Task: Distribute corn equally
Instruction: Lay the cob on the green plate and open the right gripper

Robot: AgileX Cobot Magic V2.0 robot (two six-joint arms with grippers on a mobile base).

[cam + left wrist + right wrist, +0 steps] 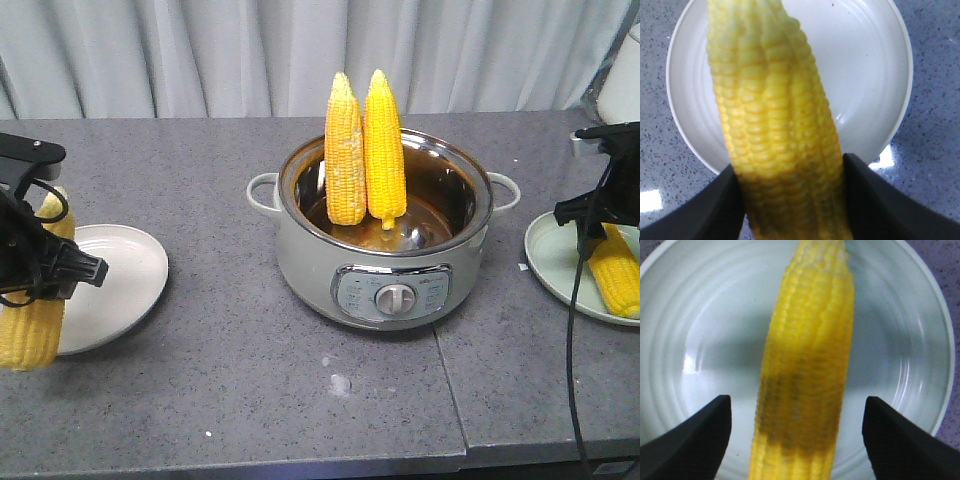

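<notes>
Two cobs of corn (345, 150) (384, 145) stand upright inside the steel pot (385, 240) at the table's centre. My left gripper (45, 270) (792, 172) is shut on a third cob (30, 330) (775, 115), which hangs lengthwise over the white plate (120, 285) (865, 75) at the left. Its black fingers (875, 200) press both sides of the cob. My right gripper (598, 215) (796, 410) is open above a pale green plate (560, 265) (705, 340). A fourth cob (618, 275) (810, 355) lies on that plate between the spread fingers (895, 435), which stand apart from it.
The pot has side handles (262, 192) and a front control panel with a knob (396, 298). A white curtain hangs behind the grey stone table (250, 400). A seam in the tabletop runs from the pot toward the front edge. A white object (622, 85) stands at the far right.
</notes>
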